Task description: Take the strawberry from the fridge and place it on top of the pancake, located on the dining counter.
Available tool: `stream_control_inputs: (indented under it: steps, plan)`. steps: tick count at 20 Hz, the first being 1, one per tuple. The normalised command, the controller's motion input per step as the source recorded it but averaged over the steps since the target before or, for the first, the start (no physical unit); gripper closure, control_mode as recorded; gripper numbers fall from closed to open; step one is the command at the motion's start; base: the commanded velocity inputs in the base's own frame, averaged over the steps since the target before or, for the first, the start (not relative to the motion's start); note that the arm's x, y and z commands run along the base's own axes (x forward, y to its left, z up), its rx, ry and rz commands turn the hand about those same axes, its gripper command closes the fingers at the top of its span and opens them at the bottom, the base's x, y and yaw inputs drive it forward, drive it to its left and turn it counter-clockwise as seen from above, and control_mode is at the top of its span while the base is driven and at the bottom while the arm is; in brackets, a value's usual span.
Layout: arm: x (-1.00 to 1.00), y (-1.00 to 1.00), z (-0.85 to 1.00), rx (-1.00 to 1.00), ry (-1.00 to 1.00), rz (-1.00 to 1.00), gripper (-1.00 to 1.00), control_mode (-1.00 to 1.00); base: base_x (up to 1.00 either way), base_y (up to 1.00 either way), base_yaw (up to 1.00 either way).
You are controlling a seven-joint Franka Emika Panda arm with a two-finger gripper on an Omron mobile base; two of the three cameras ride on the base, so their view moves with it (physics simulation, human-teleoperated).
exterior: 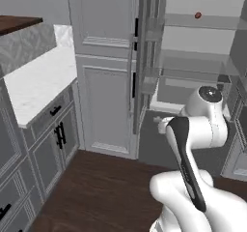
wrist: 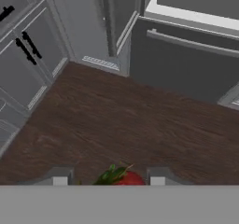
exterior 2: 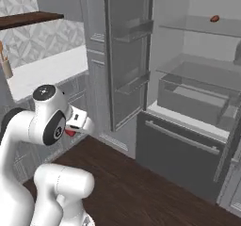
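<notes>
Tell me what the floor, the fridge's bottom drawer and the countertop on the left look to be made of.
Floor: dark brown wood planks, going by the streaky grain; low sheen.
Fridge bottom drawer: probably painted or brushed metal, flat dark grey with a pale bar handle.
Countertop: marble-like stone or an imitation, white with faint grey veining, smooth.

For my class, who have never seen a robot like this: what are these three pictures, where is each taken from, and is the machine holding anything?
This is a computer-drawn kitchen. The white arm is a robot on a driving base. Two cameras ride behind it, left and right, both facing the open fridge. The third camera sits on the hand, looking down at the dark wooden floor. At the bottom of that picture its pincer grips a strawberry between two fingertips. A small duller red lump lies on a high fridge shelf.
</notes>
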Motion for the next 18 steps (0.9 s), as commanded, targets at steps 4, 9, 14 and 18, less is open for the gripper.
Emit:
stream_control_inputs:
  steps: [4, 9, 14, 18]
  plan:
    - [0.0, 0.0, 0.0, 0.0, 0.0, 0.0, 1.0, 1.0, -0.83, 0.33, 0.74]
    - [0.0, 0.0, 0.0, 0.0, 0.0, 0.0, 1.0, 1.0, -0.71, 0.68, 0.67]
    - [0.0, 0.0, 0.0, 0.0, 0.0, 0.0, 1.0, 1.0, -0.52, 0.67, 0.66]
    - [0.0, 0.0, 0.0, 0.0, 0.0, 0.0, 1.0, 1.0, 0.05, 0.74, 0.8]
